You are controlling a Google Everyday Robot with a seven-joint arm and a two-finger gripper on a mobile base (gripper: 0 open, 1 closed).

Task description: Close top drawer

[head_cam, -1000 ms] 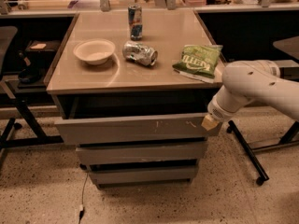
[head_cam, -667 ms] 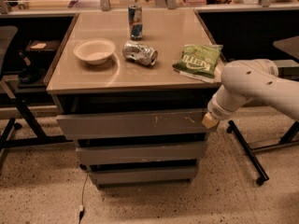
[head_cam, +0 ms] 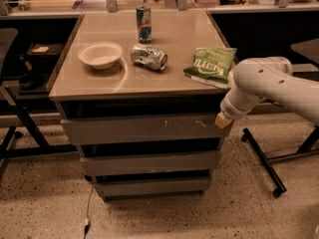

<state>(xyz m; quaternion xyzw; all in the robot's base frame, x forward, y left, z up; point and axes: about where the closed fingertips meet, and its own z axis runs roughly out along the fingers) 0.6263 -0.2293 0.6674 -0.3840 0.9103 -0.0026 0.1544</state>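
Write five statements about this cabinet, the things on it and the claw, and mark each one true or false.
1. The claw is at the right end of the top drawer front. True.
2. The white bowl sits inside the top drawer. False: it stands on the cabinet top, at the left.
3. One can stands upright behind a crushed can that lies on its side. True.
4. The green bag lies on the floor. False: it lies on the cabinet top, near its right edge.
5. The top drawer is pulled far out, with its tray floor exposed. False: no tray floor shows, only a dark gap above its front.
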